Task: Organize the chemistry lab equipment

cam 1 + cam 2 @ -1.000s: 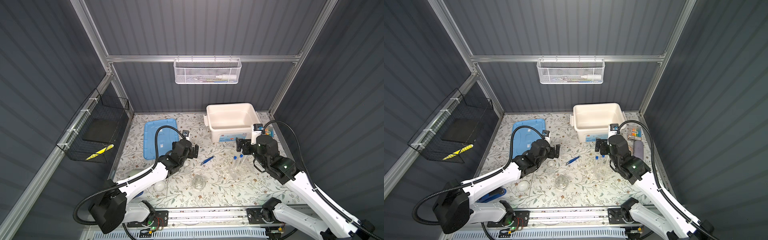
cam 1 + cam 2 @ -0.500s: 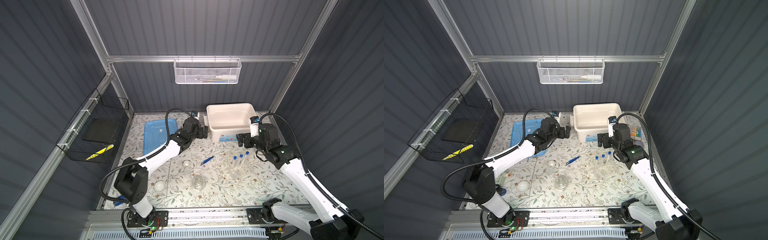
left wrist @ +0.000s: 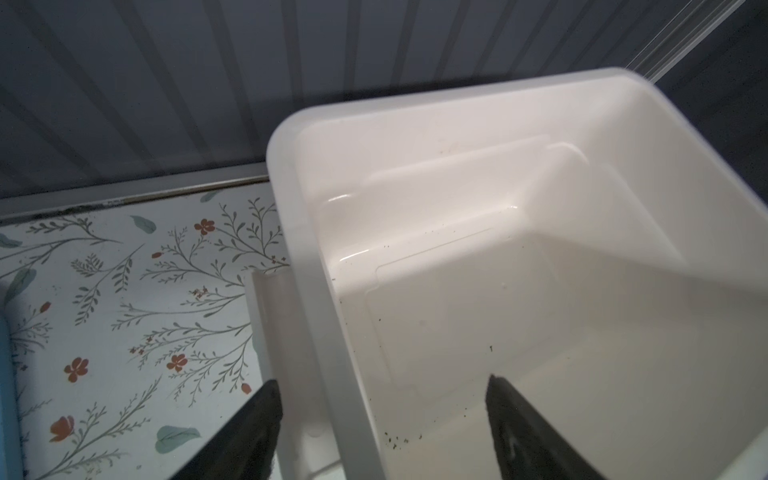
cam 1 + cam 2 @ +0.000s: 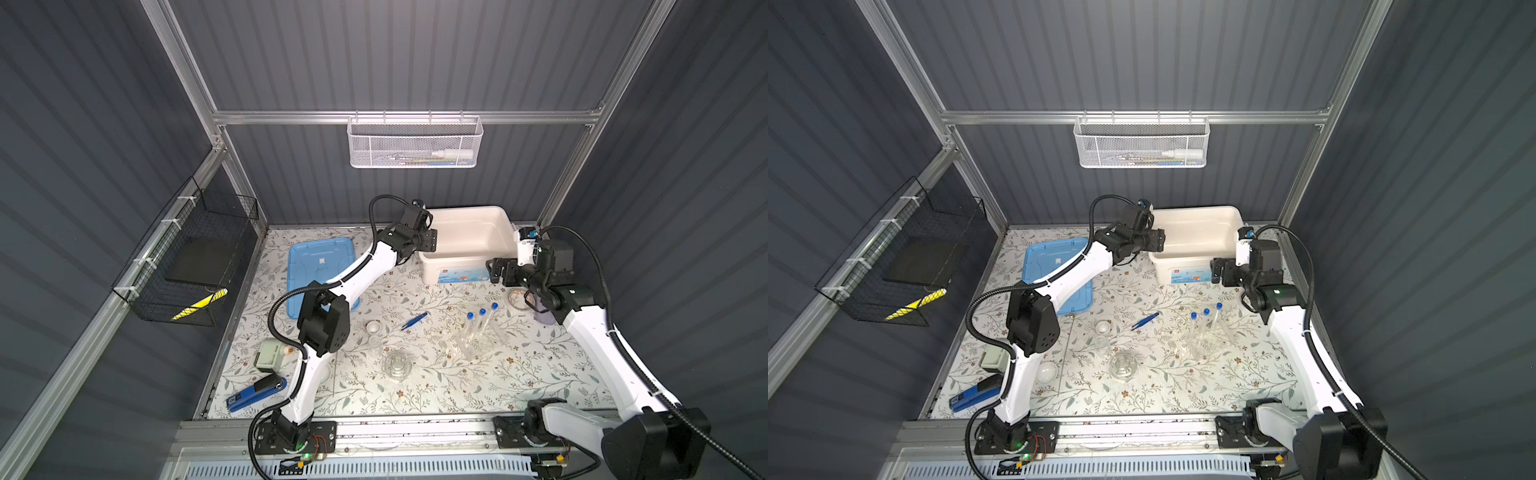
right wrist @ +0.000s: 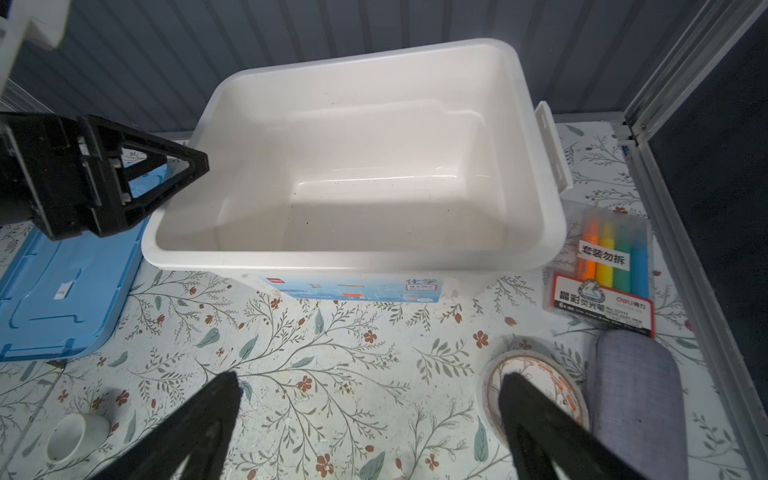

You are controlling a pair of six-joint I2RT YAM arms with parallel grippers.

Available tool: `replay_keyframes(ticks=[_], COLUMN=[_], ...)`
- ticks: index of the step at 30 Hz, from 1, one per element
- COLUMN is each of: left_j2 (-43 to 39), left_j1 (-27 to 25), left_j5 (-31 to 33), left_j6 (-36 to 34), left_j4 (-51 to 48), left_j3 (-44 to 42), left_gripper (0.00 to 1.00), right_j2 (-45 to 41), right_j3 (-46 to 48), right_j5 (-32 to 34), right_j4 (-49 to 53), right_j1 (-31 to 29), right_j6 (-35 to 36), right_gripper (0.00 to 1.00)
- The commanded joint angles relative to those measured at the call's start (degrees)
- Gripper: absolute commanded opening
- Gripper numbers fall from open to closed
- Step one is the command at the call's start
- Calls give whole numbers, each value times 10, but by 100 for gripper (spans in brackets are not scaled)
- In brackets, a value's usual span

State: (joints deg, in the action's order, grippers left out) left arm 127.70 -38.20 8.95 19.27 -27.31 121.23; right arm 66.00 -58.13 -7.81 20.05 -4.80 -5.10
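"deli" on pen pack (image 5: 599, 272)

Top views high overhead; wrist views share bin (image 3: 316, 316) (image 5: 332, 259).

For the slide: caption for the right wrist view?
Right fingers open facing the empty white bin; left fingers at its rim, blue lid beside.

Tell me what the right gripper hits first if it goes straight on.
Probably the front wall of the white bin. The open right gripper faces it over the table; depth is unclear, so the table could come first.
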Motion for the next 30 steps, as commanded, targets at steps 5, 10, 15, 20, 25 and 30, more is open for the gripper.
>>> replay_keyframes(ticks=[5, 10, 15, 20, 25, 30], left_j2=[7, -7, -18, -27, -64, -102], left_j1=[2, 5, 16, 32, 54, 70], left_j5=[5, 9, -9, -24, -27, -22], left_j6=[28, 30, 30, 34, 39, 43], left_j4=[-78, -67, -55, -53, -32, -15], left_j3=[17, -6, -28, -44, -99, -151], left_gripper=[65, 46, 35, 25, 21, 20], right_j2=[-12, -13, -32, -47, -46, -25], right_j3=[16, 23, 34, 35, 21, -13], right_j5=[-28, -29, -26, -17, -35, 18], right_j4=[-6, -4, -4, 10, 39, 76], right_j1=[17, 18, 17, 18, -1, -66], right_j6=[-4, -19, -40, -54, -49, -15], right_gripper=[99, 99, 97, 95, 90, 90])
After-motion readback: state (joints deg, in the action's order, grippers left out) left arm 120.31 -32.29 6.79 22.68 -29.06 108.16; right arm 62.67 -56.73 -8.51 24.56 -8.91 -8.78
